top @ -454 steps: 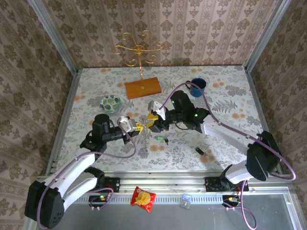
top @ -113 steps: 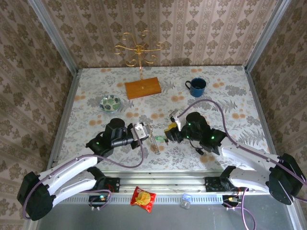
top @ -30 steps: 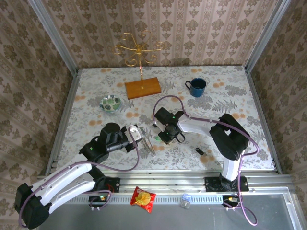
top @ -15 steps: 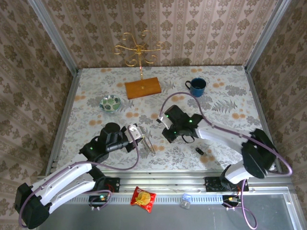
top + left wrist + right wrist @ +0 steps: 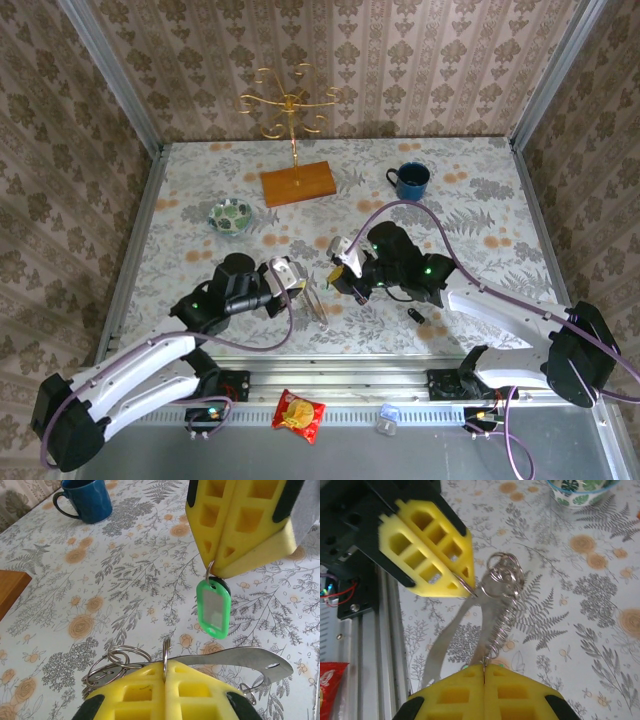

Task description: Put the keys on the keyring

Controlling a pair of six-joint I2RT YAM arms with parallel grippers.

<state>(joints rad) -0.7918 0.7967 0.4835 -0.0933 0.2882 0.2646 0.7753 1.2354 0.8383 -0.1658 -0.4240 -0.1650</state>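
The keyring, a flat grey metal band [image 5: 445,640] with a cluster of split rings [image 5: 115,661] and a coiled chain [image 5: 501,625], hangs from my left gripper [image 5: 165,664], which is shut on one thin ring. From above, the keyring [image 5: 316,302] dangles just over the table below the left gripper [image 5: 300,279]. Facing it a few centimetres away, my right gripper [image 5: 484,669] is shut on the small ring of the green-headed key [image 5: 213,605], which hangs under its fingertips. The black key [image 5: 418,316] lies on the table to the right of the right gripper [image 5: 343,273].
A blue mug [image 5: 412,180] stands at the back right. A small patterned green bowl [image 5: 231,215] sits at the left. A wooden base with a gold stand [image 5: 298,184] is at the back centre. A red snack packet [image 5: 299,414] lies on the near rail.
The right arm has swung its elbow out to the right and lifted the green key off the table, now facing the left gripper. The left gripper has shifted slightly right with the keyring.
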